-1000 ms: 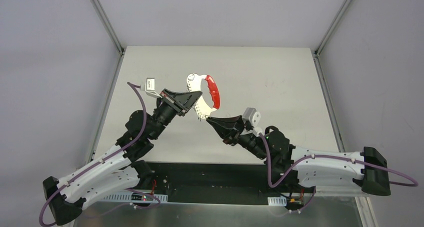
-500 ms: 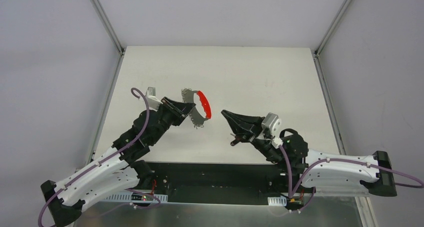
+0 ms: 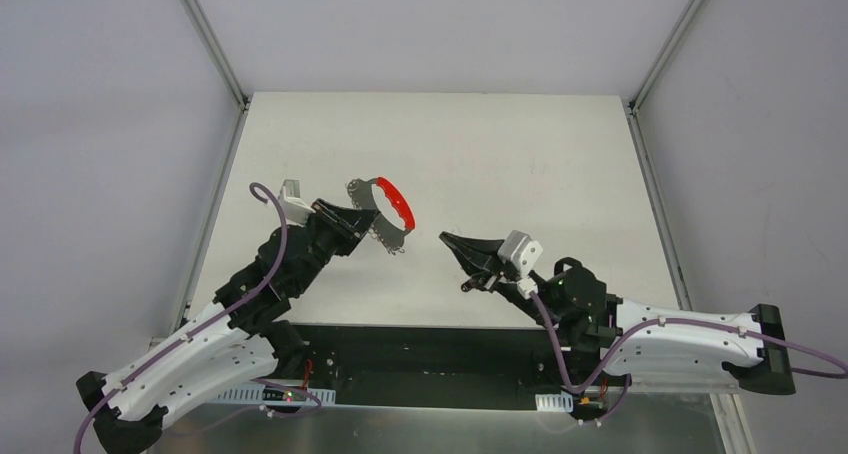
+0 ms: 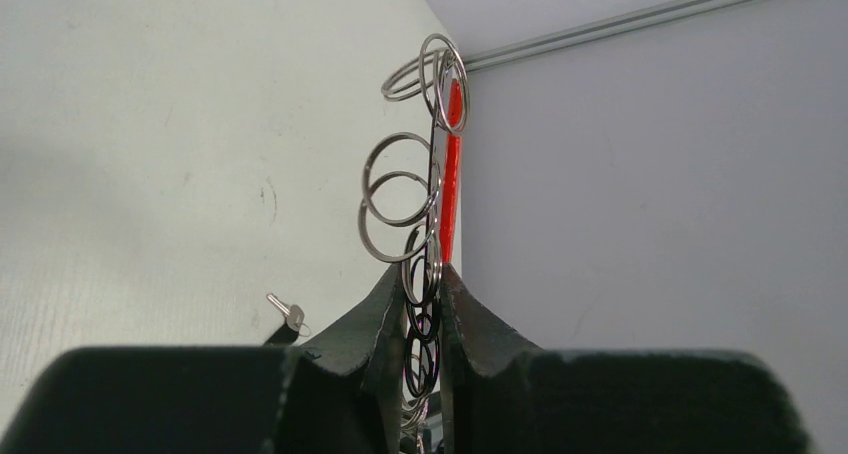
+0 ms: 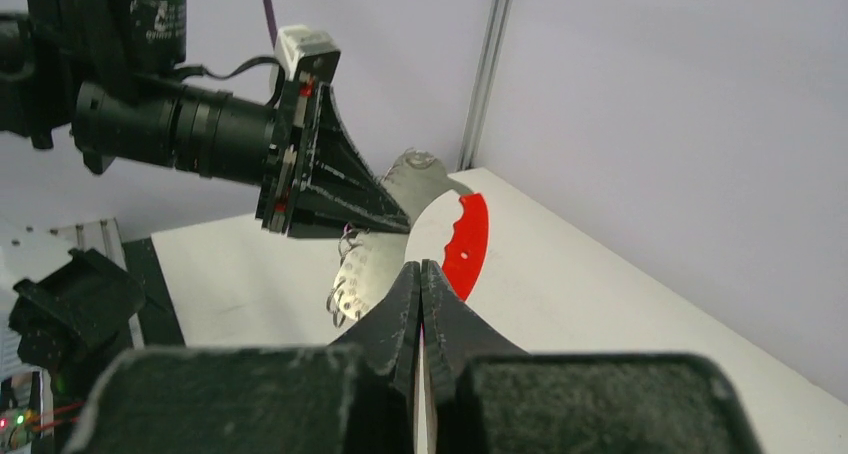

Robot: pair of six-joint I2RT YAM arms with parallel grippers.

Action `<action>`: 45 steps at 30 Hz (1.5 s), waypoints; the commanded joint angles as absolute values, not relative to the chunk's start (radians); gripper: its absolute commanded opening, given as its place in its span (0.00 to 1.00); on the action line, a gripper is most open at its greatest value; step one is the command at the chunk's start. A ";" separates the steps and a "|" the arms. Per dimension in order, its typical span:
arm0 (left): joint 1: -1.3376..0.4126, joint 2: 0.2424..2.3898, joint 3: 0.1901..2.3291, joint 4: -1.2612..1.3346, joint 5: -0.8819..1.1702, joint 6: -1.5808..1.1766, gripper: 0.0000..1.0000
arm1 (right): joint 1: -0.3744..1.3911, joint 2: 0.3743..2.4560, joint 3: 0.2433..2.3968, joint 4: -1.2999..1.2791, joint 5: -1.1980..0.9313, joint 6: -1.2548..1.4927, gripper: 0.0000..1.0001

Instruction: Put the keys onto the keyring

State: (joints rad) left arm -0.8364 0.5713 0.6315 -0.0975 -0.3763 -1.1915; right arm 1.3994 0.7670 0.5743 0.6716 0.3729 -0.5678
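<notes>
While the left end effector [image 4: 421, 274] grips the keyring [image 4: 452, 179] by its metal plate and holds it above the desk [image 3: 520, 154], the right end effector [image 5: 421, 271] hangs nearby with its fingers pressed together. One tiny key [image 4: 291, 315] lies on the desk.

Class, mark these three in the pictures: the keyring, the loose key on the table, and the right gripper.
keyring [image 4: 452, 174], left wrist view, on its red crescent piece.
key [image 4: 290, 314], left wrist view, on its shaft near the head.
right gripper [image 3: 445, 238], top external view, at its shut fingertips.
</notes>
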 commanded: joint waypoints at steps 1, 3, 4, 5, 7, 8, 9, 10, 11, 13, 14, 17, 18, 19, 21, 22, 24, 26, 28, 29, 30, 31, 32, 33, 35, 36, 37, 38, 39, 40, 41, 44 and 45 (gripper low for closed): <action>-0.833 0.596 0.697 -0.072 -0.369 -1.163 0.11 | 1.405 0.739 0.635 0.514 0.303 -0.525 0.00; -0.834 0.612 0.713 -0.064 -0.343 -1.142 0.10 | 1.404 0.745 0.678 0.375 0.253 -0.520 0.00; -0.834 0.620 0.724 -0.062 -0.325 -1.130 0.09 | 1.404 0.756 0.702 0.305 0.239 -0.509 0.00; -0.834 0.629 0.733 -0.058 -0.307 -1.117 0.07 | 1.404 0.762 0.720 0.260 0.233 -0.499 0.03; -0.833 0.648 0.751 -0.052 -0.273 -1.097 0.04 | 1.403 0.768 0.738 0.178 0.215 -0.493 0.24; -0.834 0.655 0.758 -0.048 -0.256 -1.087 0.02 | 1.404 0.768 0.744 0.152 0.210 -0.489 0.28; -0.834 0.663 0.762 -0.045 -0.240 -1.079 0.01 | 1.404 0.769 0.749 0.132 0.206 -0.485 0.31; -0.833 0.671 0.765 -0.040 -0.227 -1.074 0.00 | 1.403 0.768 0.754 0.115 0.207 -0.482 0.33; -0.834 0.676 0.767 -0.033 -0.214 -1.067 0.00 | 1.404 0.765 0.755 0.103 0.206 -0.478 0.35; -0.833 0.684 0.768 -0.012 -0.187 -1.051 0.00 | 1.404 0.760 0.755 0.084 0.208 -0.474 0.40; -0.833 0.686 0.770 -0.006 -0.178 -1.042 0.00 | 1.404 0.759 0.755 0.077 0.210 -0.469 0.42; -0.834 0.694 0.773 0.035 -0.151 -1.018 0.00 | 1.404 0.768 0.755 0.076 0.220 -0.451 0.45; -0.834 0.696 0.775 0.042 -0.147 -1.013 0.00 | 1.404 0.773 0.755 0.076 0.227 -0.452 0.44; -0.834 0.697 0.779 0.048 -0.139 -1.007 0.00 | 1.404 0.779 0.753 0.083 0.244 -0.454 0.44; -0.834 0.704 0.785 0.056 -0.129 -0.998 0.00 | 1.404 0.792 0.734 0.110 0.262 -0.474 0.44; -0.833 0.708 0.789 0.057 -0.126 -0.995 0.00 | 1.403 0.800 0.726 0.124 0.260 -0.486 0.43; -0.833 0.712 0.794 0.061 -0.117 -0.992 0.00 | 1.404 0.815 0.717 0.141 0.248 -0.502 0.42; -0.834 0.716 0.796 0.067 -0.108 -0.988 0.00 | 1.403 0.830 0.718 0.155 0.250 -0.516 0.42; -0.833 0.717 0.795 0.076 -0.097 -0.985 0.00 | 1.404 0.842 0.720 0.167 0.246 -0.526 0.42; -0.833 0.717 0.797 0.079 -0.092 -0.984 0.00 | 1.404 0.844 0.719 0.178 0.245 -0.532 0.42; -0.833 0.717 0.797 0.079 -0.088 -0.983 0.00 | 1.404 0.848 0.719 0.192 0.246 -0.536 0.42; -0.833 0.717 0.796 0.081 -0.085 -0.982 0.00 | 1.402 0.852 0.719 0.201 0.248 -0.538 0.42; -0.833 0.716 0.796 0.083 -0.082 -0.982 0.00 | 1.400 0.858 0.721 0.209 0.248 -0.538 0.42; -0.834 0.715 0.795 0.085 -0.080 -0.982 0.00 | 1.398 0.864 0.726 0.212 0.246 -0.537 0.42; -0.834 0.712 0.793 0.087 -0.079 -0.980 0.00 | 1.397 0.876 0.737 0.216 0.244 -0.530 0.42; -0.834 0.710 0.792 0.087 -0.080 -0.979 0.00 | 1.396 0.881 0.740 0.221 0.245 -0.526 0.42; -0.834 0.707 0.790 0.087 -0.080 -0.979 0.00 | 1.396 0.886 0.742 0.230 0.248 -0.524 0.41; -0.833 0.704 0.791 0.088 -0.080 -0.978 0.00 | 1.396 0.891 0.742 0.237 0.252 -0.522 0.41; -0.834 0.702 0.790 0.088 -0.080 -0.977 0.00 | 1.396 0.894 0.740 0.244 0.255 -0.522 0.41; -0.833 0.700 0.790 0.089 -0.080 -0.977 0.00 | 1.396 0.899 0.740 0.255 0.264 -0.520 0.40; -0.834 0.698 0.789 0.089 -0.081 -0.976 0.00 | 1.396 0.902 0.738 0.264 0.269 -0.520 0.39; -0.833 0.696 0.789 0.090 -0.077 -0.976 0.00 | 1.396 0.912 0.734 0.299 0.289 -0.520 0.37; -0.834 0.696 0.788 0.090 -0.077 -0.976 0.00 | 1.396 0.916 0.733 0.312 0.297 -0.521 0.36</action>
